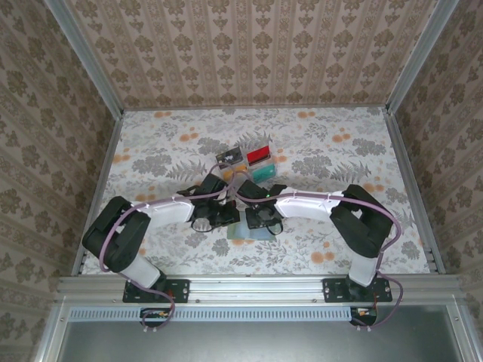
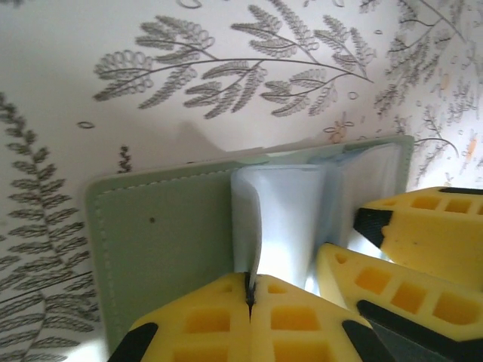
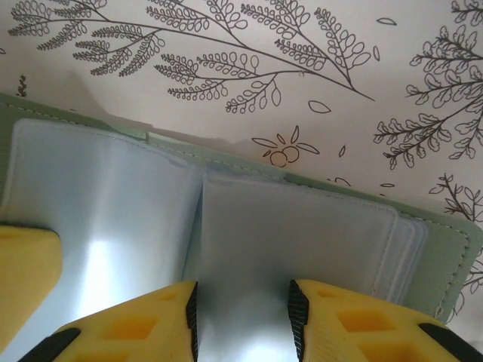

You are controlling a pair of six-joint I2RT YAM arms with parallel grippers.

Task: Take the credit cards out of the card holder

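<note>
Holder (image 2: 162, 241) lies open on the counter (image 1: 355, 166), towards its near edge, between the two arms. Clear sleeves (image 3: 294, 241) are fanned inside it, see-through to the pale lining.

Left hand (image 2: 249, 292) is pressed together, pinching one sleeve leaf that stands up near the crease. Right hand (image 3: 243, 320) is spread, fingers either side above the stacked sleeves. Can't tell if it touches them.

Farther back on the counter, apart from the holder: black card (image 1: 228, 157), red card (image 1: 258, 155) beside it, teal card (image 1: 263, 173) just nearer than the red. All lie flat.

Counter covering is floral, grey leaves with orange blooms. Damask-papered walls (image 1: 249, 53) on three sides, metal rail (image 1: 256, 285) along the near edge.

The overhead view gives the cards' layout. The wrist views give the sleeve detail and the stitching on the green panel.
</note>
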